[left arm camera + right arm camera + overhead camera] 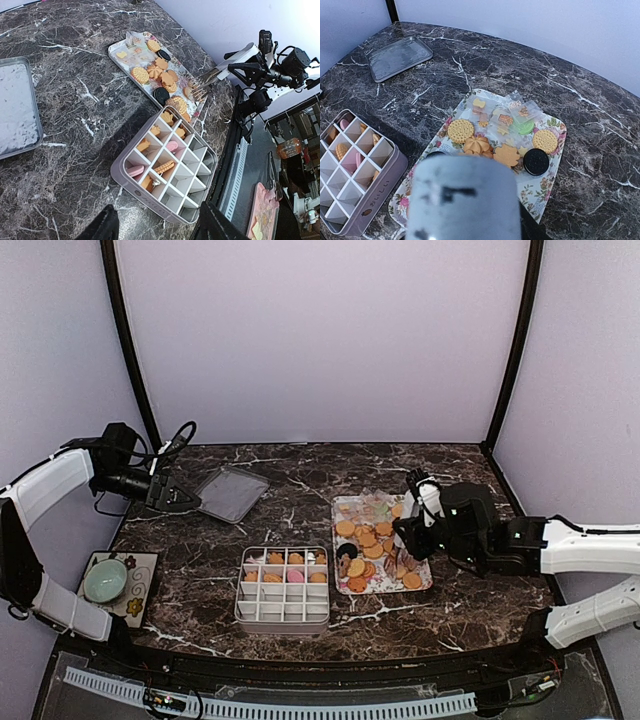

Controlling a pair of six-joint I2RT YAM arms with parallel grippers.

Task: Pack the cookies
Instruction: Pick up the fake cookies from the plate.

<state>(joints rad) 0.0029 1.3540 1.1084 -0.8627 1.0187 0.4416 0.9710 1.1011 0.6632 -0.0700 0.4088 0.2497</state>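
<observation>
The cookies (370,538) lie heaped on a flower-patterned tray (345,508): round golden ones, black sandwich rounds, some in clear wrappers (512,117). Several more cookies (285,568) sit in the back rows of a grey divided box (285,622). My right gripper (412,525) hovers over the tray, shut on metal tongs (210,80) whose tips hang just above the cookies (160,70). In the right wrist view the blurred grey tongs handle (465,200) hides the fingers. My left gripper (175,498) is open and empty at the far left. In its own view, its dark fingertips (100,227) frame the box (130,185).
A flat grey metal lid (232,492) lies at the back left, right beside the left gripper. A green bowl (105,580) rests on a flowered mat at the front left. Purple walls close in the table on three sides.
</observation>
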